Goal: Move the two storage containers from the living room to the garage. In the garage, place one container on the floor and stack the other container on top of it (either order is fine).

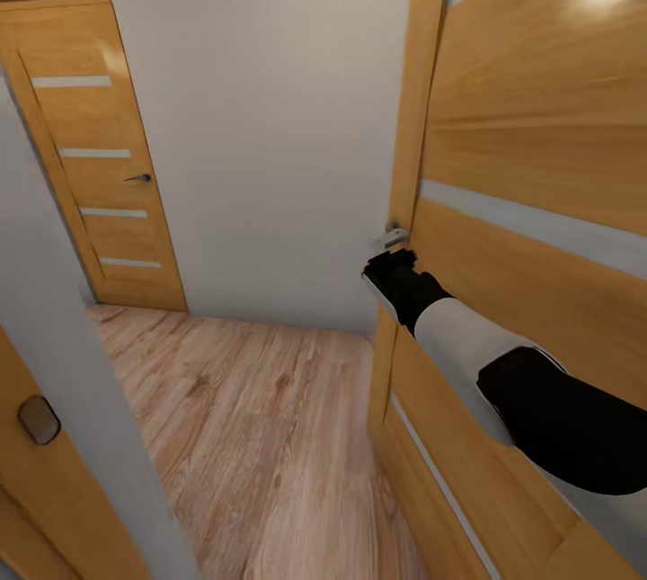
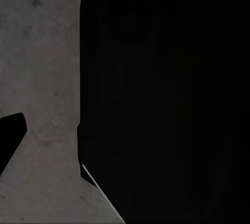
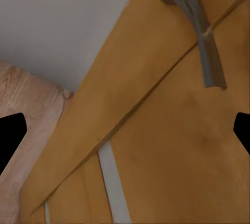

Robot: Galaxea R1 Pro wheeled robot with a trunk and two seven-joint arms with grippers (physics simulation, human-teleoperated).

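Note:
The two storage containers are out of view. I am in a narrow hallway with a light wood plank floor (image 1: 261, 418). My right arm reaches forward to a wooden door (image 1: 539, 202) on the right, and my right gripper (image 1: 388, 263) sits just below its grey metal handle (image 1: 395, 236). In the right wrist view the right gripper (image 3: 125, 130) is open, its black fingertips (image 3: 10, 135) spread wide against the door panel, and the handle (image 3: 192, 15) lies just ahead, untouched. In the left wrist view a black fingertip (image 2: 10, 138) shows over a grey surface beside a large dark shape (image 2: 166, 99).
A second wooden door (image 1: 99, 157) with pale stripes and a dark handle stands shut at the far left. A plain pale wall (image 1: 279, 130) closes the end of the hallway. A grey wall edge (image 1: 81, 400) and another door leaf stand close at the near left.

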